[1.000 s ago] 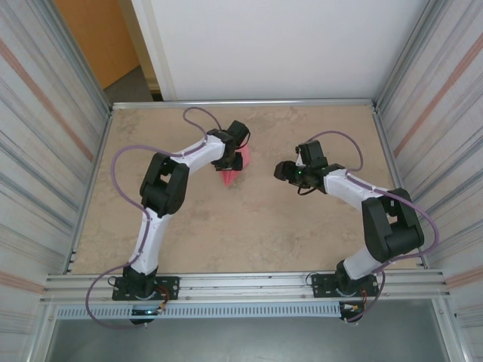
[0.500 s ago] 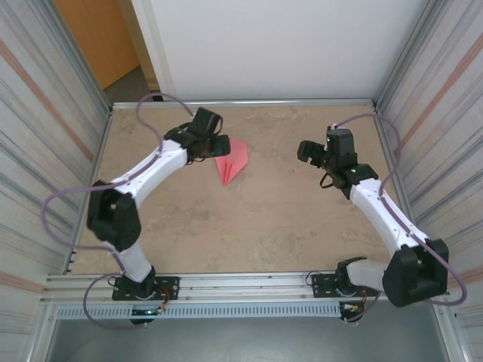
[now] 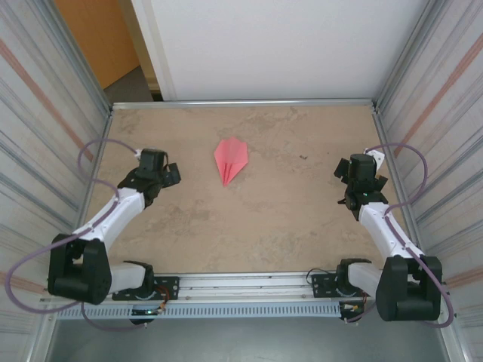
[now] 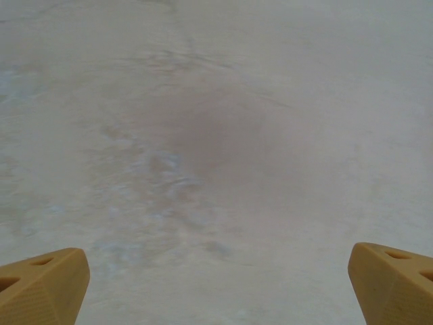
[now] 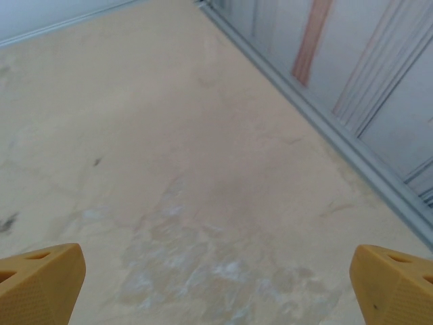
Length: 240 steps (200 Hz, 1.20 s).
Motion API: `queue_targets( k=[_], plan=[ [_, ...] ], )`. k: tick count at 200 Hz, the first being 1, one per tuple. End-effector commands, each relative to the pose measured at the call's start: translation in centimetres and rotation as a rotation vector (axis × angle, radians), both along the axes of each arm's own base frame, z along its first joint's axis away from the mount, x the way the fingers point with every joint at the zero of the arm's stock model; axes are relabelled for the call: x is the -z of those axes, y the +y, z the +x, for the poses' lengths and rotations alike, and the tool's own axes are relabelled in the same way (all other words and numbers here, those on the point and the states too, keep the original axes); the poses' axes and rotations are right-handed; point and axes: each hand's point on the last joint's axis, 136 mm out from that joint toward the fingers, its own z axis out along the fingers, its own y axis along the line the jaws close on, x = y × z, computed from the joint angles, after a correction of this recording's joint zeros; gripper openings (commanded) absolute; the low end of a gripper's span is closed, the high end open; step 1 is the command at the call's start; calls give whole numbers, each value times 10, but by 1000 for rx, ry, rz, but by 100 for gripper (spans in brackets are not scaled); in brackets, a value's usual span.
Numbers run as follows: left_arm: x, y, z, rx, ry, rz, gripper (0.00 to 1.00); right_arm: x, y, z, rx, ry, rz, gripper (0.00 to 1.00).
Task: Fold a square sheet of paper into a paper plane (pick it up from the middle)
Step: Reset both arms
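The pink-red paper plane [image 3: 230,159] lies flat on the table, its nose pointing toward the near edge, with nothing touching it. My left gripper [image 3: 170,174] hangs well to its left, open and empty. Far to the right, near the side wall, my right gripper [image 3: 346,170] is open and empty too. In the left wrist view the two yellow fingertips [image 4: 42,284] stand wide apart over bare tabletop. The right wrist view has its yellow fingertips [image 5: 39,279] equally wide apart over bare tabletop. No flat square sheet of paper is to be seen.
Corrugated metal walls [image 3: 434,98] close in the table on both sides, and a white panel [image 3: 279,45] stands at the back. The aluminium rail [image 3: 249,285] runs along the near edge. The right wall's base rail [image 5: 318,115] runs close to my right gripper.
Both arms have pulled back from the middle toward the sides. My left gripper moved away from the paper plane, which now lies alone on the table. Both grippers opened wide.
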Motion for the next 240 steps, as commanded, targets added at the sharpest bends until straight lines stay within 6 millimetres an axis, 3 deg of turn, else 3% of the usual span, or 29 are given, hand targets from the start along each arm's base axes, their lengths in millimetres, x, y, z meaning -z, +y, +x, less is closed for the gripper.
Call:
queue_targets(
  k=[1, 34, 68, 94, 136, 168, 214, 224, 240],
  plan=[
    [-22, 19, 13, 2, -171, 33, 99, 0, -4, 13, -30, -88, -67, 99],
    [-21, 30, 14, 37, -276, 156, 99, 18, 8, 27, -117, -97, -53, 99],
    [-4, 21, 27, 152, -279, 210, 99, 31, 23, 45, -236, -124, -29, 99],
    [7, 11, 33, 239, -337, 181, 99, 44, 37, 54, -330, -134, -6, 99],
    [5, 6, 40, 341, -427, 87, 97, 66, 50, 58, -413, -140, 6, 99],
    [15, 12, 42, 338, -439, 48, 98, 66, 50, 58, -411, -150, 9, 99],
    [29, -6, 59, 420, -370, 80, 99, 68, 50, 60, -413, -125, 3, 99],
    [31, -11, 54, 434, -359, 88, 99, 68, 50, 60, -413, -125, 4, 99],
    [32, -8, 56, 416, -394, 104, 99, 68, 51, 61, -414, -126, 3, 99]
  ],
)
